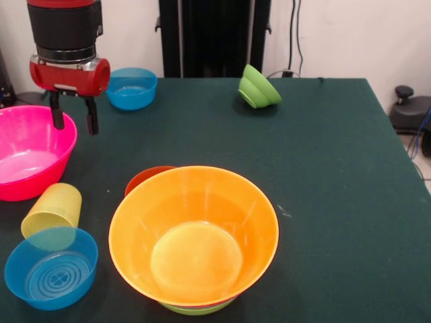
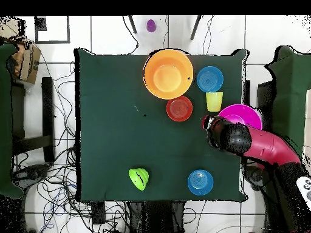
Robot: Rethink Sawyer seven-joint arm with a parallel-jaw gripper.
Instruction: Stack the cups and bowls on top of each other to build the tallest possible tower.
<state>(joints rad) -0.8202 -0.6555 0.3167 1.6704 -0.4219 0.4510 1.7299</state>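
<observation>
The gripper hangs spread and empty above the big glossy pink plastic bowl's rim, near the ribbed translucent yellow plastic cup.

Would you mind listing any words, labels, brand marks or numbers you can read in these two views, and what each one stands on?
None: no readable text shows in either view.
The bowls, such as the orange bowl and the near blue bowl, carry no print; the blue one shows only moulded rings.
The yellow cup has ribs, no lettering.
The gripper and its red housing show no legible marking.
</observation>
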